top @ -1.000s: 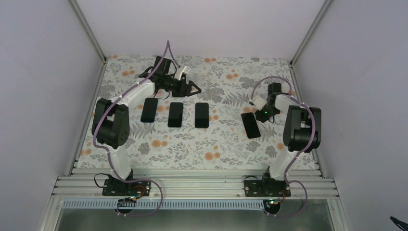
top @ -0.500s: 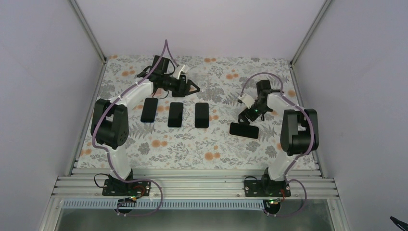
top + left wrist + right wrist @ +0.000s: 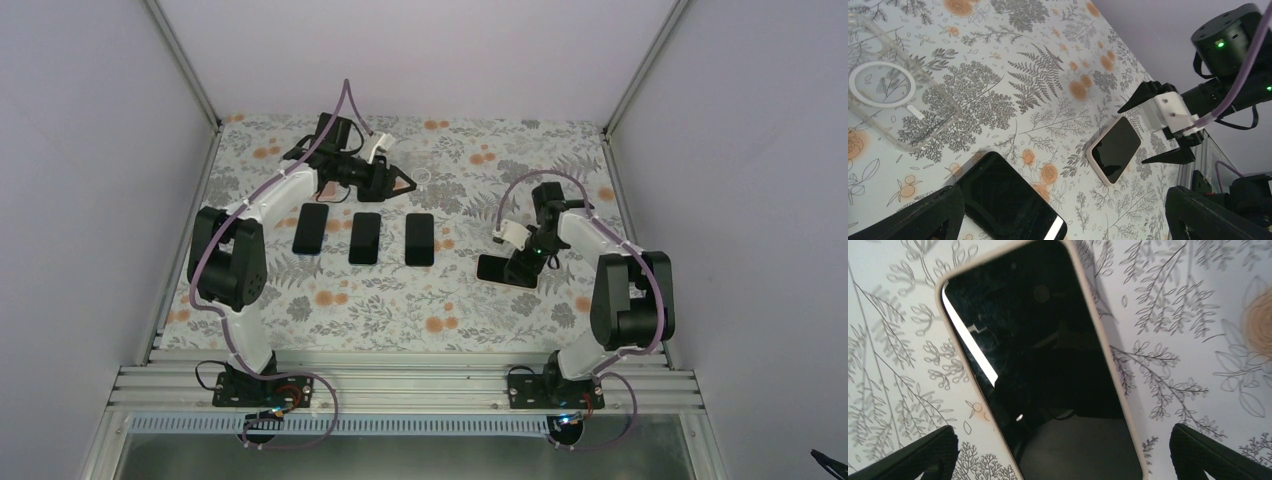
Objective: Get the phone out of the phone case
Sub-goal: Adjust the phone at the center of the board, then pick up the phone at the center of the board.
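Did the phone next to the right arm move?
Yes. The cased phone has swung round: earlier it lay roughly in line with the row of three phones, and now it lies crosswise to them.

No writing, brand or number can be read anywhere from here; the cased phone (image 3: 1048, 365) shows a dark screen with only glare on it; the row of three phones (image 3: 365, 238) lies black-faced; the clear case (image 3: 898, 95) bears a plain ring mark, not letters.
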`<state>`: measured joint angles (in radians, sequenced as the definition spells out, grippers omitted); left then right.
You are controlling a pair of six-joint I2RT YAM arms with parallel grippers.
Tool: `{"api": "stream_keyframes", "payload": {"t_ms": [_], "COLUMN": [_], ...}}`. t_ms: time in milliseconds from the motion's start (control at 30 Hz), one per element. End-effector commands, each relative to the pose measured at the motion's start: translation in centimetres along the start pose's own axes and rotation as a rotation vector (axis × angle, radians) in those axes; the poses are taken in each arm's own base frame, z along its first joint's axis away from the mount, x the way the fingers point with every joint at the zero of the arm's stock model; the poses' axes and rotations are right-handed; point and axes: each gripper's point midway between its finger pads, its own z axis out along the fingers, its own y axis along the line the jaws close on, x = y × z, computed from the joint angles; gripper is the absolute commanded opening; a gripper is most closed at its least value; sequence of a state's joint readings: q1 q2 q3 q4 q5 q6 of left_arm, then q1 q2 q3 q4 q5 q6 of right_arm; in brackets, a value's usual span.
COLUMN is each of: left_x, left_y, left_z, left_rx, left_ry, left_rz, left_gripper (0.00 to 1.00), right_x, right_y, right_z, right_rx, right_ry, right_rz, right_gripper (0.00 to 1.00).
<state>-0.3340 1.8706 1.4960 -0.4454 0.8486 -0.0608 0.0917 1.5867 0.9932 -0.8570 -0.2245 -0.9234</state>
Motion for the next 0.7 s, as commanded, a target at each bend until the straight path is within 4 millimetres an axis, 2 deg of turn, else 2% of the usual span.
{"api": "stream_keyframes", "payload": {"t_ms": [0, 400, 600, 667], "left_x": [-1.5, -1.4, -1.2, -1.2], "left_y": [-2.7, -3.0, -3.0, -2.9], "left_z": [-1.6, -1.4, -1.5, -1.4], "left_rx": [0.042, 0.067, 0.066, 0.065], "left_ry": [-0.041, -0.036, -0.035, -0.035], "left_rz": [0.098, 0.095, 0.097, 0.095], "left_gripper": [1.0, 1.0, 1.0, 1.0], "right_x": [1.8, 2.7, 3.2, 3.1], "right_y": [0.6, 0.5, 0.1, 0.3], "right_z": [1.5, 4.0, 5.1, 5.2], "right_rx": [-0.003, -0.017, -0.012, -0.018], "right_ry": [0.111, 0.218, 0.268, 0.269], "right_rz": [-0.108, -0.215, -0.241, -0.243], "right_gripper": [0.99, 1.0, 0.98, 0.95]}}
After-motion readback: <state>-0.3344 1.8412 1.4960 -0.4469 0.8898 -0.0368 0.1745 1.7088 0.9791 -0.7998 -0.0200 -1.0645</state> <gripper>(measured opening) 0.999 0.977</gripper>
